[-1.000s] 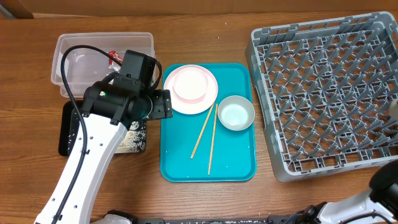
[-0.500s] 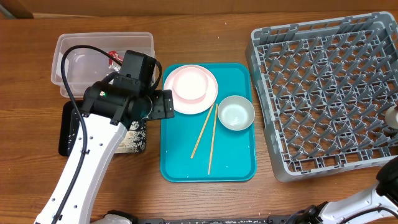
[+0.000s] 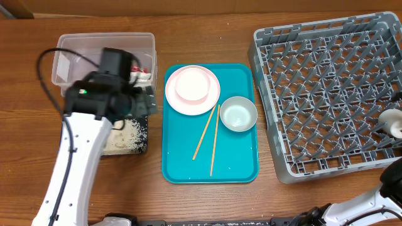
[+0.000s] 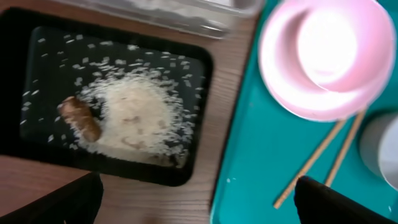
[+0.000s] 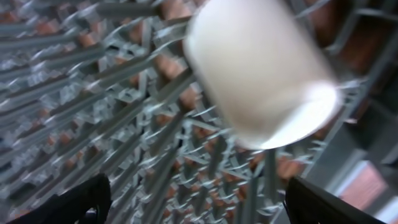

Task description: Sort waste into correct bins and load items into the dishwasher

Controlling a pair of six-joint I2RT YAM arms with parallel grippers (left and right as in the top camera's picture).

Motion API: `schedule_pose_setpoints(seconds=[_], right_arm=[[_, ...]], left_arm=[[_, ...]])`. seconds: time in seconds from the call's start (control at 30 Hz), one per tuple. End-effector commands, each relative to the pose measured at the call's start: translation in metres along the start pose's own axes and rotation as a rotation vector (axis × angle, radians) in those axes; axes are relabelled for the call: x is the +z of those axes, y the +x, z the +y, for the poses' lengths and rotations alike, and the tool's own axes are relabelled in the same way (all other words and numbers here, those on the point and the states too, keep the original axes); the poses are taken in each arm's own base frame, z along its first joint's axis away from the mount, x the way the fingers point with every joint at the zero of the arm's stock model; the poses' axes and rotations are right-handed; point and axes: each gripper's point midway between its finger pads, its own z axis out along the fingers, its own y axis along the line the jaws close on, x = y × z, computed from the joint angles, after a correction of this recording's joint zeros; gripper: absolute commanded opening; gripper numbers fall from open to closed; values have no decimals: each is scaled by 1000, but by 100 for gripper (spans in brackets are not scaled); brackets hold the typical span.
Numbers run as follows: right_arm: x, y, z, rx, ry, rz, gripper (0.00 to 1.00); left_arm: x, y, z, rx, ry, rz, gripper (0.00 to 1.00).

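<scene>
Wood, plastic and glazed ware under the room lights.
The surface is brown wood with a visible grain. At right, the dish rack is matt grey plastic. The teal tray in the centre is smooth plastic, and the tub at upper left is clear plastic. The chopsticks are bare pale wood. The pink bowl and white cup look smooth and glossy.

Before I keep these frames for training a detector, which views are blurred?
Overhead view: evenly lit and sharp, only the left arm smeared. Left wrist: soft throughout, flat black rectangular tray and pale pink shallow bowl fuzzy. Right wrist: worst, small white cup and grey plastic dish rack streaked.
</scene>
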Motion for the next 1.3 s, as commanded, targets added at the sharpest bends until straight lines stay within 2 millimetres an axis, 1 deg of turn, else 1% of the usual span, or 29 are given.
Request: schedule_pose_setpoints(seconds=[0.0, 0.1, 0.2, 0.37, 0.5, 0.6, 0.63, 0.73, 0.8, 0.93, 1.0, 1.27], right_arm=[[-40, 16, 53, -171, -170, -54, 90], [-47, 38, 77, -285, -186, -56, 90], [-45, 73, 105, -432, -191, -20, 90], [-25, 142, 145, -686, -149, 77, 90], [-10, 192, 168, -878, -72, 88, 90], [1, 227, 179, -1007, -20, 89, 90], [7, 242, 181, -1050, -8, 101, 90], [22, 276, 182, -1140, 6, 141, 90], [34, 295, 181, -1169, 15, 165, 90], [57, 322, 176, -1221, 26, 198, 89], [68, 331, 172, -1243, 37, 205, 89], [113, 334, 155, -1316, 150, 100, 86]], left_arm=[[-2, -11, 27, -98, -46, -22, 100], [-2, -14, 41, -143, -63, -23, 100], [-1, -16, 49, -165, -72, -25, 100], [-1, -16, 49, -168, -72, -26, 100], [-1, -19, 47, -172, -57, -34, 100], [-1, -19, 47, -172, -57, -34, 100], [-1, -19, 47, -172, -57, -34, 100], [-1, -19, 47, -172, -58, -33, 100], [-1, -19, 47, -172, -57, -34, 100], [-1, -19, 47, -172, -57, -34, 100], [-1, -19, 47, -172, -57, -34, 100], [-1, -18, 47, -172, -58, -33, 100]])
